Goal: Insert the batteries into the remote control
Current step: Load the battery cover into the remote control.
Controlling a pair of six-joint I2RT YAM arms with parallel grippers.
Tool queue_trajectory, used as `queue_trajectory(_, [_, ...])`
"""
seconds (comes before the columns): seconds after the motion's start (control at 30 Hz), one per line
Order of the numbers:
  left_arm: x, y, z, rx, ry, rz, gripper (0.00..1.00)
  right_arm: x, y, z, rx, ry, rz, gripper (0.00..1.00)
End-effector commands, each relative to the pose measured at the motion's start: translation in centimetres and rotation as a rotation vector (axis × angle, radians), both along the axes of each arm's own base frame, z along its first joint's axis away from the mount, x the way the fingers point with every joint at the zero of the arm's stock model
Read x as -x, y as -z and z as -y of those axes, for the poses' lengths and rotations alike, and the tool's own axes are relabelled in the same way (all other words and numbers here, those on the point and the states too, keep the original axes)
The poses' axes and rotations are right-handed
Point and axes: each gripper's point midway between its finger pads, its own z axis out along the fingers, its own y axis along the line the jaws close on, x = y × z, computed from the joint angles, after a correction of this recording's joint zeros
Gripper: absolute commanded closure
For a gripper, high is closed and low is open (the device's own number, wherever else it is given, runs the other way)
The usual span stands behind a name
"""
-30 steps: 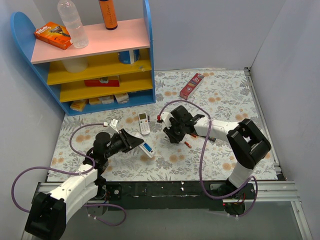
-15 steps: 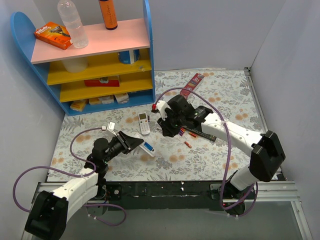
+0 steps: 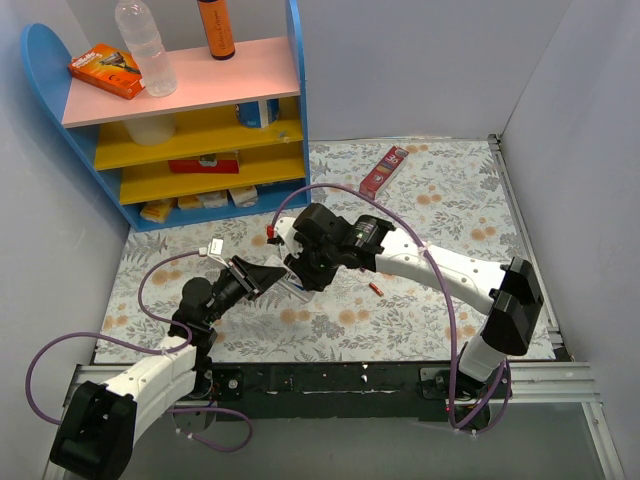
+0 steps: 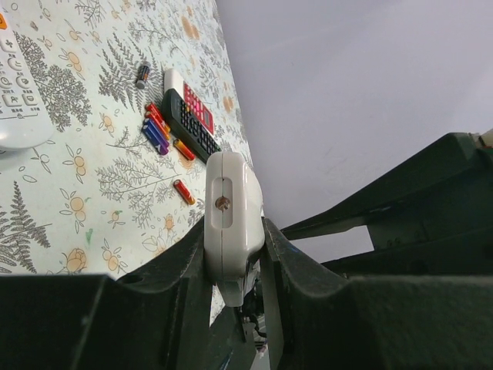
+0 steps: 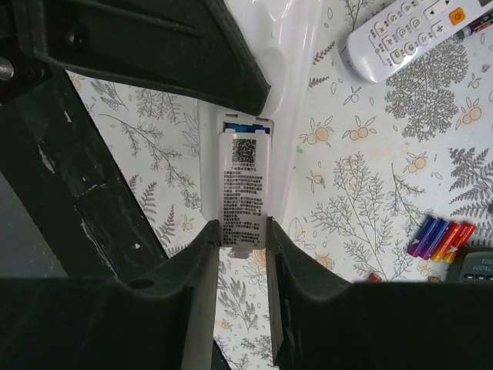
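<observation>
The left fingers [image 4: 176, 266] clamp the remote control [image 4: 226, 220]; the right fingers [image 5: 196, 289] pinch its labelled cover [image 5: 245, 193] (compartment [image 5: 246, 122] mostly hidden).

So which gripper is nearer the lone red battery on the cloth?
Right. In the top view the right gripper, clamped on the white remote's cover, is left of the red battery; the left gripper holds that remote from farther left.

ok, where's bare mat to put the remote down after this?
Bare mat: far right, between the red box and the right wall; also the near strip between the two arms' bases. Crowded: centre, where left gripper clamps the remote control and right gripper holds its cover, with a second white remote, loose batteries and the black remote alongside.
</observation>
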Motion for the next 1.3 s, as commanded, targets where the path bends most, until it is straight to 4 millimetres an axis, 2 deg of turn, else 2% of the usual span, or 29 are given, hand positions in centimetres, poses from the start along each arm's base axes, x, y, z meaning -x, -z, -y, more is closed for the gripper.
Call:
queue_trajectory(0.0, [0.8, 2.2, -0.5, -0.004, -0.018, -0.031, 1.00, 0.1, -0.5, 0.0, 0.041, 0.025, 0.018, 0.98])
queue_trajectory(0.2, [0.8, 2.0, -0.5, -0.006, -0.013, -0.025, 1.00, -0.3, -0.6, -0.7, 0.031, 0.031, 0.033, 0.98])
queue_trajectory(0.37, [0.7, 2.3, -0.5, -0.018, -0.019, -0.035, 1.00, -0.5, -1.5, -1.1, 0.002, 0.040, 0.059, 0.99])
queue_trajectory(0.87, [0.6, 2.6, -0.4, -0.038, -0.017, -0.044, 1.00, -0.4, -1.8, -1.8, -0.011, 0.029, 0.072, 0.99])
queue_trajectory(1.27, [0.8, 1.9, -0.2, -0.025, 0.001, -0.024, 1.00, -0.5, 0.0, -2.1, 0.023, 0.020, 0.061, 0.99])
